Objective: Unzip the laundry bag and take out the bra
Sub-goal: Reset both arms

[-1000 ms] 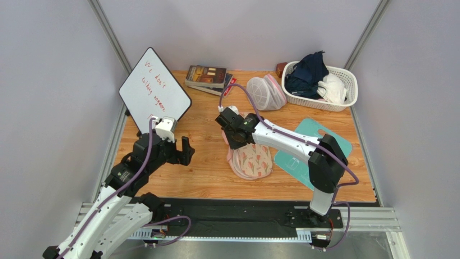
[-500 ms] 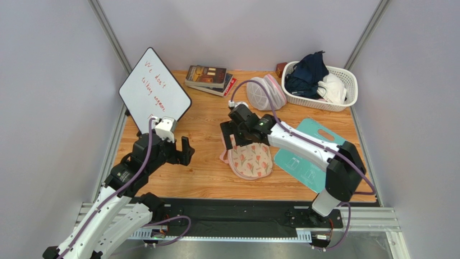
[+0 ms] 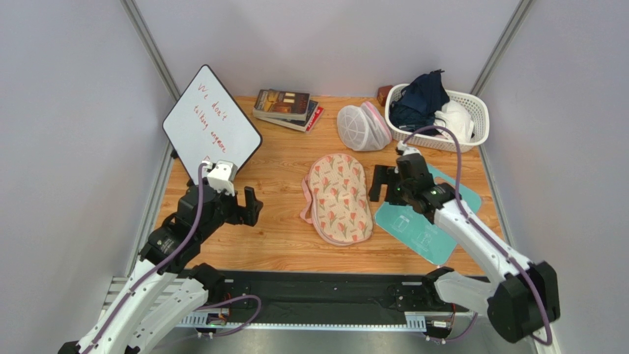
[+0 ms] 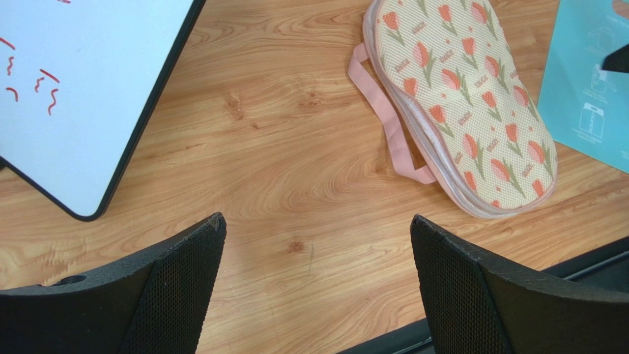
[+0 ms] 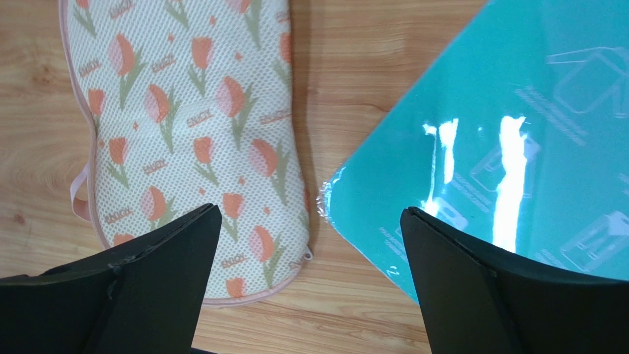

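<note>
laundry bag [image 3: 339, 196] flat (released), right gripper [image 3: 378, 184] — withdrawn

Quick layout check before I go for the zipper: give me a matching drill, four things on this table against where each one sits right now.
Things:
1. laundry bag
2. whiteboard
3. white basket
4. teal board

Places:
a. far right corner, with clothes inside
b. lying flat in the middle, pink strap on its left side
c. lying flat, just right of the floral pouch
d. propped up on edge at the far left

Pairs: 1-b, 2-d, 3-a, 4-c
</note>
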You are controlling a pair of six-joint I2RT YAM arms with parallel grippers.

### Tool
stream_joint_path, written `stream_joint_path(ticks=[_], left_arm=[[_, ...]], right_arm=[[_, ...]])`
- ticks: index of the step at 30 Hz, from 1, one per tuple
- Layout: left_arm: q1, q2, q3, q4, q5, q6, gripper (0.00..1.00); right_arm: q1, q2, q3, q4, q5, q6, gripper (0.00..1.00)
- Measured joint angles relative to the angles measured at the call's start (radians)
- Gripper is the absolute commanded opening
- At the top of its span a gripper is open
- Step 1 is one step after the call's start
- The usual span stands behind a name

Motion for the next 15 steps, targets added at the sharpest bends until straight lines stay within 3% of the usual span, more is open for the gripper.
stream_joint_path(ticks=[7, 15], left_arm=[[0.000, -0.036, 0.000, 0.000, -0.040, -0.008, 1.00], [0.000, -0.061, 0.000, -0.001, -0.082, -0.009, 1.00]], right_arm=[[-0.160, -0.320, -0.108, -0.011, 0.003, -0.005, 1.00], [-0.204, -0.491, -0.136, -0.069, 0.018, -0.016, 1.00]])
